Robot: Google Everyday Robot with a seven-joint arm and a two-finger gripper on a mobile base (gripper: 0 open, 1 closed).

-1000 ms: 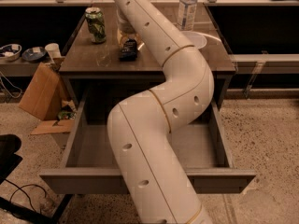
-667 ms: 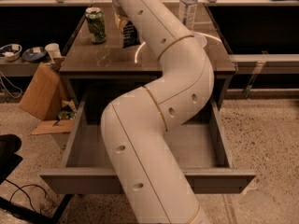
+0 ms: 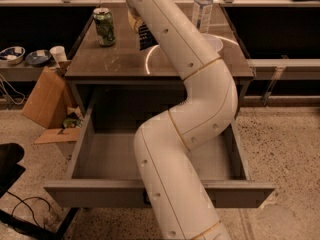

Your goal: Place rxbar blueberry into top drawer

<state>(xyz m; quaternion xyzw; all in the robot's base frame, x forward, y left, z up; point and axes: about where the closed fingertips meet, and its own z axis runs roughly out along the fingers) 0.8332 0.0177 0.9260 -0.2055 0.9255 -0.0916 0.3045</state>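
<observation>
Pincer (image 3: 137, 28): far side of the counter (image 3: 115, 64), left of centre, above the surface. It is clenched on the rxbar blueberry (image 3: 146, 37). The bar hangs on end from it, dark wrapper with white lettering facing the camera, and appears clear of the counter top.

Green soda can (image 3: 104, 27): just left of the pincer, upright, apart from the bar. Water bottle (image 3: 202, 11): further right, behind the arm (image 3: 200, 94).

Top drawer (image 3: 100, 191): pulled fully open on the near side, below the counter edge. The arm crosses over its middle.

Step in hand, by judgement: grasp made, carry phase.

Next move calls for:
- drawing the bar nearward past the counter lip
- lowering it into the drawer cavity
- keeping clear of the can
- releasing only once inside the walls
</observation>
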